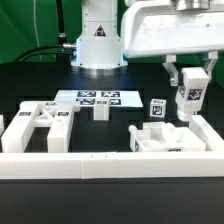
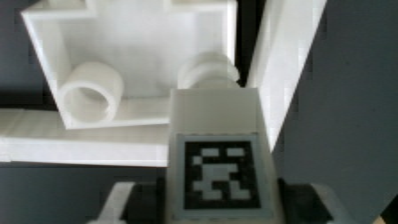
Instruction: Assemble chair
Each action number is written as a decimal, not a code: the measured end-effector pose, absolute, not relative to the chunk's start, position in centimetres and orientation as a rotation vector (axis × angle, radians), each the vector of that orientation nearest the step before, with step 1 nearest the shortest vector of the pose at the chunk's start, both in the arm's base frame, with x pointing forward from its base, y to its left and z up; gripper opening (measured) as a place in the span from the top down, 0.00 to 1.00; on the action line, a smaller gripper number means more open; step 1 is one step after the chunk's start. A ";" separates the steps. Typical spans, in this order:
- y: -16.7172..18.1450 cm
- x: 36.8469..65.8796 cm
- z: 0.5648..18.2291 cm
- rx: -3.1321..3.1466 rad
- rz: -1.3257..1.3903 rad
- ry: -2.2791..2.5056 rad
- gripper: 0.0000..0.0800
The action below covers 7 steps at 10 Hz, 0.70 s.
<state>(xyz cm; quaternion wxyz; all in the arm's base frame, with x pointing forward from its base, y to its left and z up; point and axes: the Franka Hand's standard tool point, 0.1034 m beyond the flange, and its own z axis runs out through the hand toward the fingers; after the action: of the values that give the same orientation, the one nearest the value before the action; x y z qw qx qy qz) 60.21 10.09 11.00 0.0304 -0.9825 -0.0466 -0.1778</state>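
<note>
Several loose white parts of the chair lay on the dark table. Nearest to the exterior camera ran the border rail (image 1: 110,165), long and low. Just behind it lay a cross-braced side (image 1: 42,128) on the exterior view's left and a panel (image 1: 165,140) with raised walls on the exterior view's right.

Above that panel hung the gripper (image 1: 190,88). Its jaws were narrow and closed on a tagged post (image 2: 219,150), which was held upright. In the wrist view the post was over the panel, close to two round stubs (image 2: 93,98). Whether it already touched the panel, I could not tell.

Farther back stood a small tagged piece (image 1: 157,108) and a short post (image 1: 100,110), then the marker board (image 1: 95,98), and last the arm's base (image 1: 98,45).

In my judgement, the danger was in the fitting. The panel was loose, so a post that came down a little beside its place could push the panel away or tip it. The post could also turn between the fingers if it met an edge, and then it would jam instead of going in.
</note>
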 end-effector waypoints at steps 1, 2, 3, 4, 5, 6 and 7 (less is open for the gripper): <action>10.1 60.4 11.1 -3.006 -0.647 -0.142 0.64; 10.1 60.2 10.8 -3.008 -0.644 -0.150 0.64; 9.9 60.4 10.6 -3.014 -0.648 -0.220 0.64; 10.0 61.0 10.5 -3.013 -0.657 -0.239 0.64; 10.3 61.9 10.4 -3.009 -0.669 -0.253 0.64; 10.4 62.3 10.3 -3.007 -0.675 -0.266 0.64; 10.4 62.3 10.2 -3.008 -0.673 -0.266 0.64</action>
<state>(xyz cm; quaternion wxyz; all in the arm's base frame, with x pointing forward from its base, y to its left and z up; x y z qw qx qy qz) 62.28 10.39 10.24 0.0239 -0.9720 -0.0860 -0.2175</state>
